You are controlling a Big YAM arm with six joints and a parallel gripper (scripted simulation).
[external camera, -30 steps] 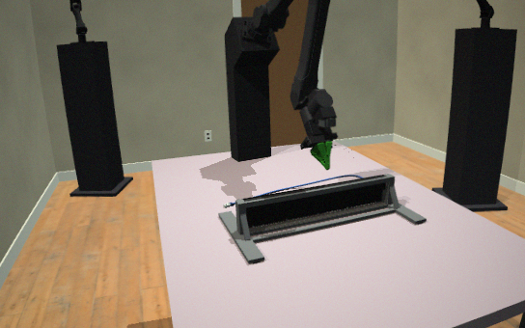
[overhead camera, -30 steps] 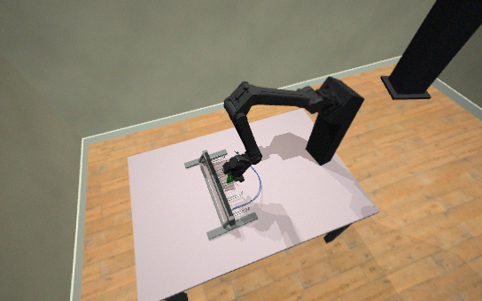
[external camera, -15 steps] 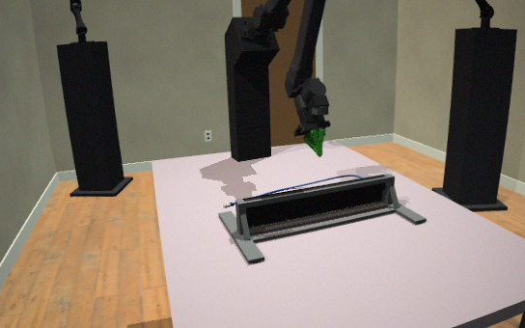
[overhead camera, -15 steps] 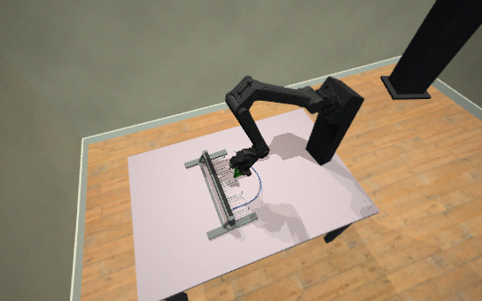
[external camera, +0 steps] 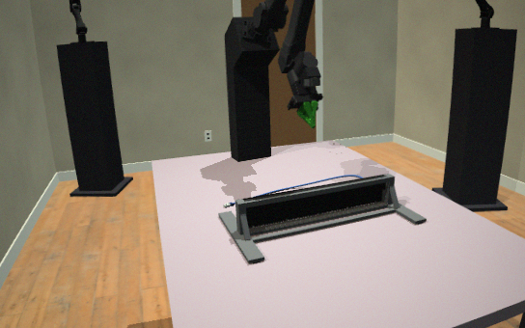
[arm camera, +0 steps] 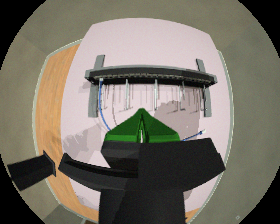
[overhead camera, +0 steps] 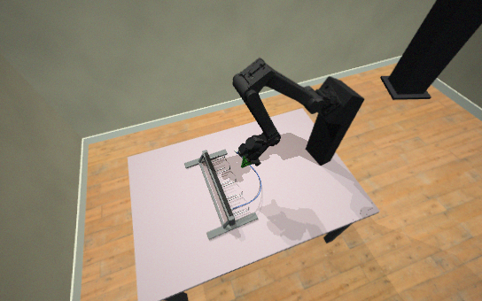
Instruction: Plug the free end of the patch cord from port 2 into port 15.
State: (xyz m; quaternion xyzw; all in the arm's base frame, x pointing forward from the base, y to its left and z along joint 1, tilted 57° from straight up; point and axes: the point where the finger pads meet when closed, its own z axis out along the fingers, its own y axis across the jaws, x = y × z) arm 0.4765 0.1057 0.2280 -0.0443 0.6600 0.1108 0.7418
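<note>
The rack [overhead camera: 213,177] [external camera: 256,260] [arm camera: 151,70] stands upright on its two feet. The blue patch cord [overhead camera: 260,181] [external camera: 304,183] [arm camera: 101,107] leaves the panel near its left end in the wrist view and bows out in front of it. Its free plug [external camera: 227,205] [arm camera: 201,132] lies in front of the rack's other end, to the right in the wrist view. My gripper [overhead camera: 243,165] [external camera: 314,125] [arm camera: 142,110] is shut and empty, its green fingertips together, above the table in front of the panel. The port numbers and the plug's latch are too small to read.
The pale table [overhead camera: 173,252] [external camera: 357,275] [arm camera: 141,37] carries the rack. Several thin bars stick out from the panel's front. My arm's black column [overhead camera: 334,128] [external camera: 251,106] stands at the table's far side from the rack. Other black columns stand off the table.
</note>
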